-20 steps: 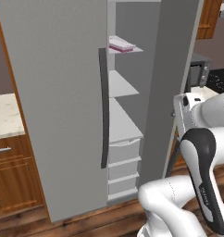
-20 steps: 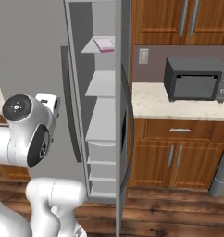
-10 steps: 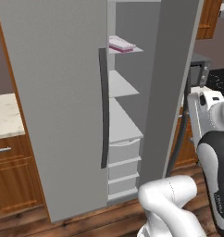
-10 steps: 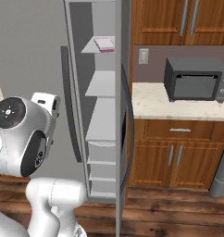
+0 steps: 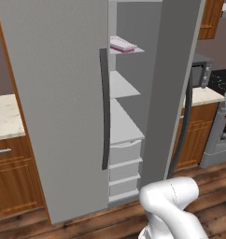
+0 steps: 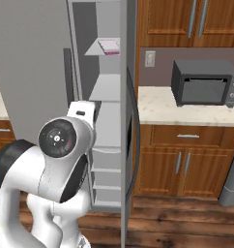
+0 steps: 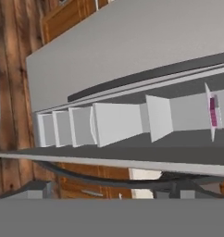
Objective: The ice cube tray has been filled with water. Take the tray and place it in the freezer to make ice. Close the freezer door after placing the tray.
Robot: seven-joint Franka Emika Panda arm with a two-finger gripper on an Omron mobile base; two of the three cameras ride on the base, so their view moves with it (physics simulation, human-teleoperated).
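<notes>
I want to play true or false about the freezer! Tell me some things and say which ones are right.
1. The ice cube tray lies on the top shelf of the freezer. True.
2. The freezer door is shut. False: it stands open.
3. A microwave sits on the counter. True.
4. The tray sits in a bottom drawer. False: it is high up on a shelf.

You are seeing the ice cube tray (image 5: 122, 45) lying flat on an upper shelf inside the freezer (image 5: 126, 121), pale with a pinkish edge; the freezer door (image 5: 173, 84) is standing open, edge-on to you, its dark bar handle curving down the outer face.
</notes>
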